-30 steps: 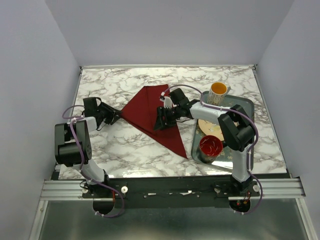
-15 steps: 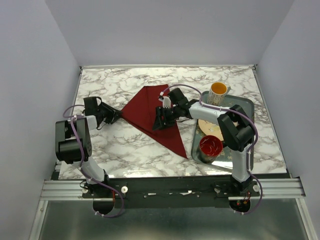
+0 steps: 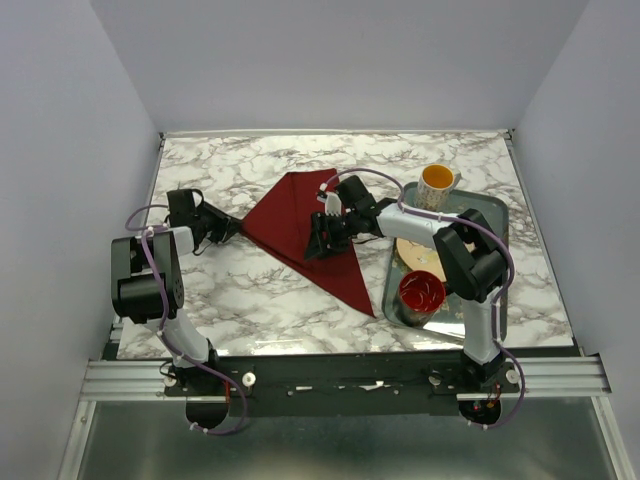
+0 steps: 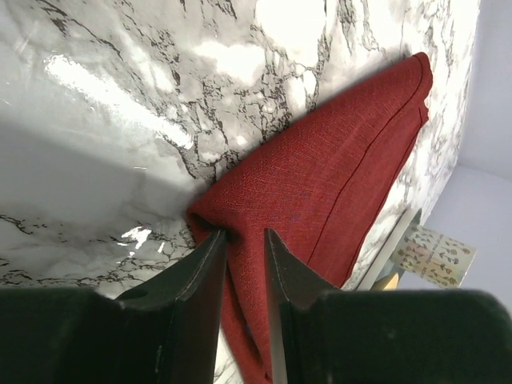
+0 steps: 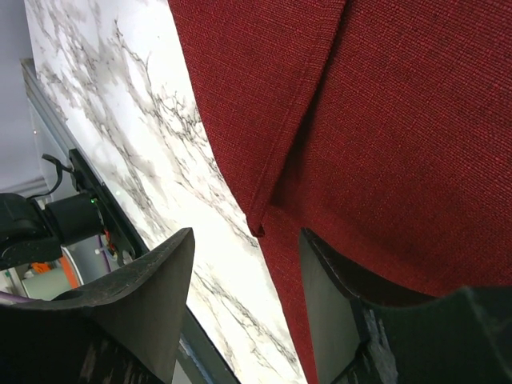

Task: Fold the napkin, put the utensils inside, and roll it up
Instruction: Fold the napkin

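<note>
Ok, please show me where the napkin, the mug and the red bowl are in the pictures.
napkin (image 3: pixel 295 225): top view, on the middle of the dark red cloth.
mug (image 3: pixel 437 180): top view, on its open top.
red bowl (image 3: pixel 421 291): top view, on the middle of its inside.

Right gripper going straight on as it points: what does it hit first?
The right gripper would probably meet the napkin first, at its hemmed edge, with the table beneath.

1. A robot test cell in a lab: plain pale walls (image 3: pixel 95 150) box in a marble-patterned table (image 3: pixel 250 295).
2. Left arm (image 3: pixel 145 285) and right arm (image 3: pixel 472 270) stand bolted to an aluminium rail (image 3: pixel 340 378).
3. Loose cables (image 3: pixel 222 400) trail from the bases.
</note>
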`<state>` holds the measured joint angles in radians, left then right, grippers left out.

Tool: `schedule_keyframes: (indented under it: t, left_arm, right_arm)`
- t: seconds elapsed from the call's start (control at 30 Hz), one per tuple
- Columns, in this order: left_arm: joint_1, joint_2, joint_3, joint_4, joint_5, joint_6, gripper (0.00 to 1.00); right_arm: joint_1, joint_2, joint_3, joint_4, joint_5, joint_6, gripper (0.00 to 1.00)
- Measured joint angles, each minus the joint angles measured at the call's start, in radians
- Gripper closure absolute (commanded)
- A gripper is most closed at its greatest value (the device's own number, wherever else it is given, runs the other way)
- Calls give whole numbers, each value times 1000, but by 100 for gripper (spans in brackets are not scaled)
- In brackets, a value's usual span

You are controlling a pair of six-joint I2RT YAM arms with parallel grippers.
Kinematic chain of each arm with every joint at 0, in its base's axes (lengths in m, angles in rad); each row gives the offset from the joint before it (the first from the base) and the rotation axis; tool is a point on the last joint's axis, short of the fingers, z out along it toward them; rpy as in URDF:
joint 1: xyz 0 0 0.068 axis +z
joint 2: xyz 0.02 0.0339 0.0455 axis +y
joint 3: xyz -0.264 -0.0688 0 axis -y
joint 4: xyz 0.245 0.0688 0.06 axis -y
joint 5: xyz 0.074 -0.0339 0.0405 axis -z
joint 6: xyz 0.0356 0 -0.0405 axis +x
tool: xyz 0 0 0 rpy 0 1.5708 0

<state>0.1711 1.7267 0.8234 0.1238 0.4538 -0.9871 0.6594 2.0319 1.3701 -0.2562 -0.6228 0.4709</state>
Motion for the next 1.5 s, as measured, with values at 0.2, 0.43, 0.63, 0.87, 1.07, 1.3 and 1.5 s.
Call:
schedule_keyframes:
  t: [0.2,0.43,0.63,0.87,1.07,1.3,1.5]
  left_arm:
    - [0,0,0,-5,-5,11,61]
    - [12,0,-1,-6,-6,12,77]
    - [36,3,-1,6,-5,-2,85]
    - [52,40,-24,85,19,-54,93]
    - [53,46,-42,117,26,-78,94]
    - [61,47,-51,149,34,-103,95]
    - [77,47,-79,204,53,-145,97]
  right_arm:
    - [0,0,0,0,0,0,35]
    - [1,1,0,0,0,-1,32]
    - [11,11,8,0,-2,-1,37]
    - [21,63,34,0,-26,-1,38]
    - [23,82,53,0,-31,-1,42]
    - [34,118,82,0,-35,0,48]
    - [48,130,105,0,-35,-1,58]
